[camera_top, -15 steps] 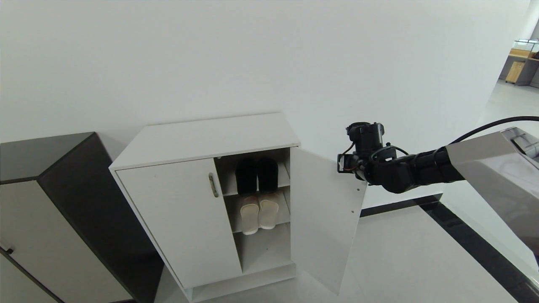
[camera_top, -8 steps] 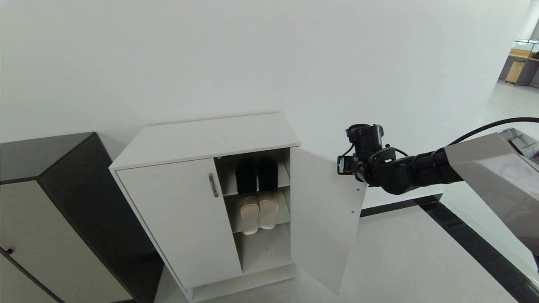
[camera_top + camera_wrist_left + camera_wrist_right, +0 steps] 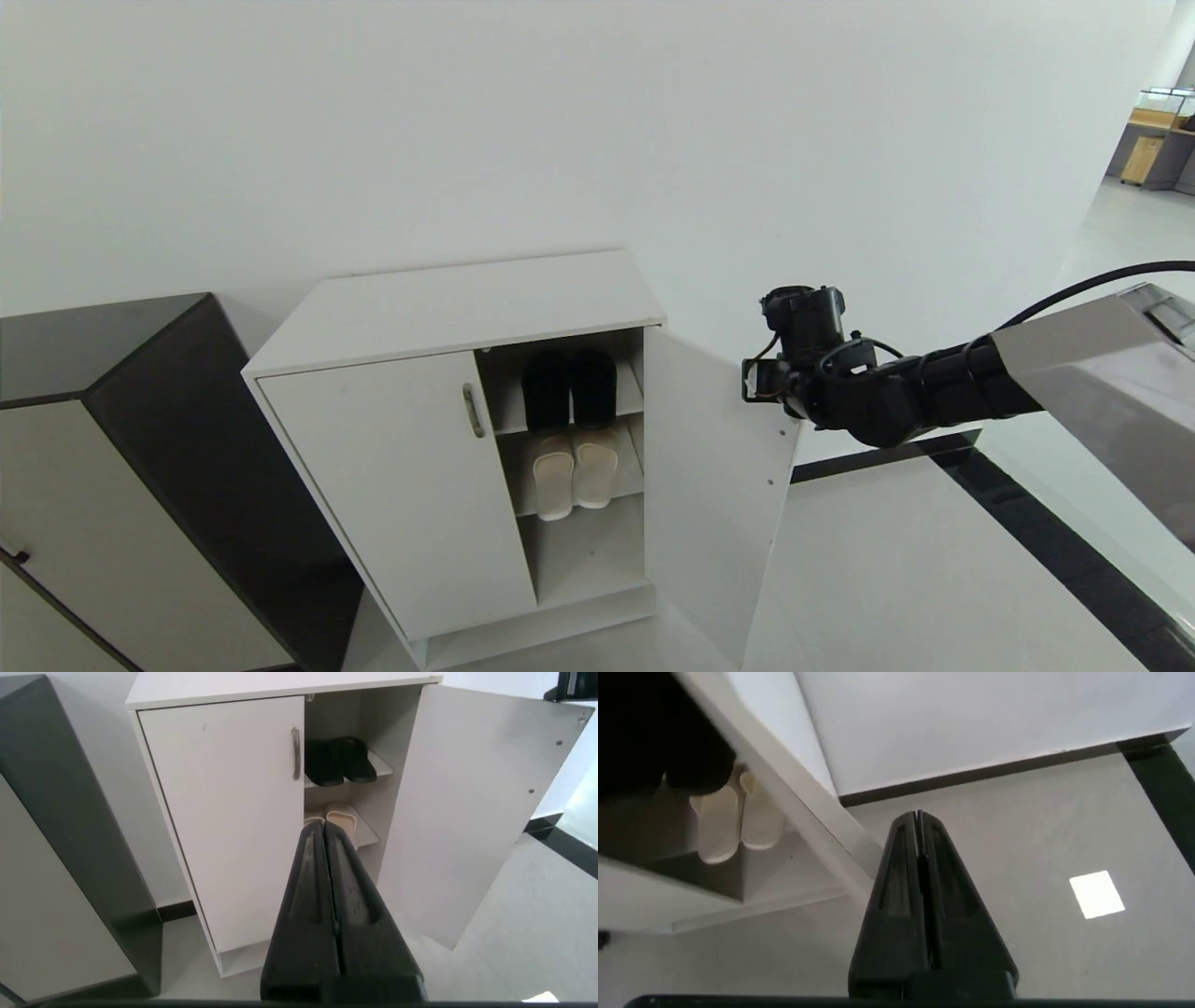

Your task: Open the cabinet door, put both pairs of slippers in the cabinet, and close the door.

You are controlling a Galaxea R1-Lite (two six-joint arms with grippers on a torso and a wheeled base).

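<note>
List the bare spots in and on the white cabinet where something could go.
Free: the bottom compartment, below the white slippers, and the cabinet top. Crowded: the top shelf holds the black slippers and the middle shelf the white pair, with only thin strips bare beside them.

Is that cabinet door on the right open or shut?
Open: the right door stands swung out, leaving the black slippers and white slippers inside in plain sight.

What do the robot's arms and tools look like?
The left tool and the right tool are matte black wedges that taper to a narrow tip, with a seam down the middle. The right arm is black and rounded near the wrist, then a silver-grey shell; a black cable arcs above it.
</note>
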